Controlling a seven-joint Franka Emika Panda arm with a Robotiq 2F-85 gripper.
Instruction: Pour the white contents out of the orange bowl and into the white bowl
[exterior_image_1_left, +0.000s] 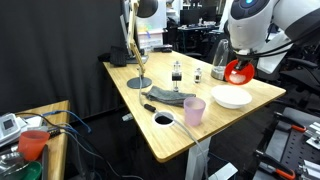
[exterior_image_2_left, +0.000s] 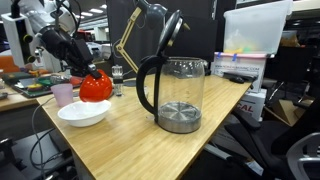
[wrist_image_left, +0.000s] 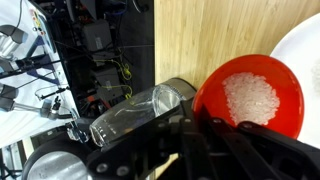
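My gripper is shut on the rim of the orange bowl and holds it tilted in the air just above and behind the white bowl. In the wrist view the orange bowl still holds white grains, and the white bowl's rim shows at the right edge. In an exterior view the orange bowl hangs tilted over the far side of the white bowl, which rests on the wooden table.
A glass kettle stands on the table near the bowls and also shows in the wrist view. A translucent pink cup, a dark cloth, small bottles and a lamp stand on the table. A red-orange cup sits on a side table.
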